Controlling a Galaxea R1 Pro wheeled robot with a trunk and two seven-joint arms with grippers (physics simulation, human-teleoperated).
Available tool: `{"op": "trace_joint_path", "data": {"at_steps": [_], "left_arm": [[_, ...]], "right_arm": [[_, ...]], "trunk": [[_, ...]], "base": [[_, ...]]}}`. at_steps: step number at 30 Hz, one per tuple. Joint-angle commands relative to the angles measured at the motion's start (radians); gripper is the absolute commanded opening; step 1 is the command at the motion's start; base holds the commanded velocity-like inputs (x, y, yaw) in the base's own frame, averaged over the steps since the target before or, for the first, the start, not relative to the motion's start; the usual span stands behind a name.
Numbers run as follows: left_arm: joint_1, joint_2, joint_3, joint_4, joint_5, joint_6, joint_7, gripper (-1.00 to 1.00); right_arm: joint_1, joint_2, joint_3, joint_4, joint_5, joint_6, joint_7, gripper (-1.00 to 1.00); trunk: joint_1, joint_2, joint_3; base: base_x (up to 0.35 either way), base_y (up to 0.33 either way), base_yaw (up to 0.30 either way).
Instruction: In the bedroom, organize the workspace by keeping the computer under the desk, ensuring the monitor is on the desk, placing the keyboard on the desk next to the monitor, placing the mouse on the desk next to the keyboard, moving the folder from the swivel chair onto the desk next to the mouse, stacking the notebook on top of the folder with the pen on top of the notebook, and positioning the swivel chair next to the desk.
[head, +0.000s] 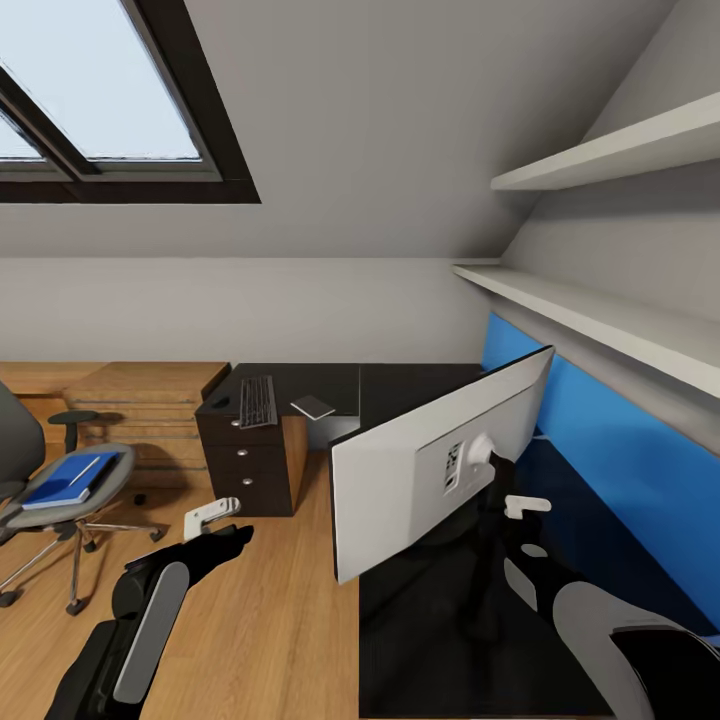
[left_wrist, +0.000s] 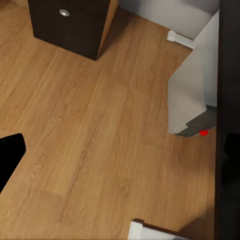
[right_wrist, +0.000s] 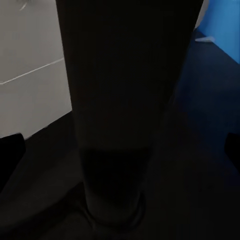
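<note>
My right gripper (head: 525, 506) is at the monitor (head: 440, 460) stand, centre frame on the worktop (head: 420, 620) (jaw opening I cannot tell), and a careless push could topple the screen.

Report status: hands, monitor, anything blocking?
Right hand at monitor stand, grip unclear. Left hand free over floor. Monitor on desk, its back facing the camera. Folder on chair.

You've got one monitor (head: 420, 470), one keyboard (head: 257, 400), one notebook (head: 313, 406) mid-frame. One swivel chair (head: 40, 480) at left edge, carrying one folder (head: 68, 482) and one pen (head: 84, 470). One skylight (head: 110, 90) upper left, two shelves (head: 600, 150) upper right, one drawer unit (head: 245, 465) with three knobs.
</note>
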Motion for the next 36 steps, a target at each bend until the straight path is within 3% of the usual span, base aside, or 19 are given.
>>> {"op": "trace_joint_path", "data": {"at_steps": [1, 14, 15, 36], "left_arm": [[-0.001, 0.000, 0.000, -0.001, 0.011, 0.003, 0.009, 1.00], [-0.001, 0.000, -0.001, -0.001, 0.010, 0.003, 0.009, 1.00], [-0.001, 0.000, -0.001, -0.001, 0.010, 0.003, 0.009, 1.00], [0.000, 0.001, 0.000, -0.001, 0.010, 0.003, 0.009, 1.00]], "right_arm": [[-0.001, 0.000, 0.008, 0.001, -0.010, -0.004, -0.002, 1.00], [-0.001, 0.000, 0.008, 0.000, -0.010, -0.004, -0.002, 1.00], [-0.001, -0.001, 0.008, 0.000, -0.010, -0.004, -0.002, -1.00], [-0.001, -0.001, 0.006, -0.006, -0.015, -0.007, -0.002, -1.00]], "trunk": [[0.000, -0.001, -0.002], [0.000, -0.001, -0.002], [0.000, -0.001, -0.002], [0.000, -0.001, -0.002]], "base": [[0.081, 0.001, 0.000], [0.090, 0.000, 0.000], [0.006, 0.000, 0.000], [0.000, 0.000, 0.000]]}}
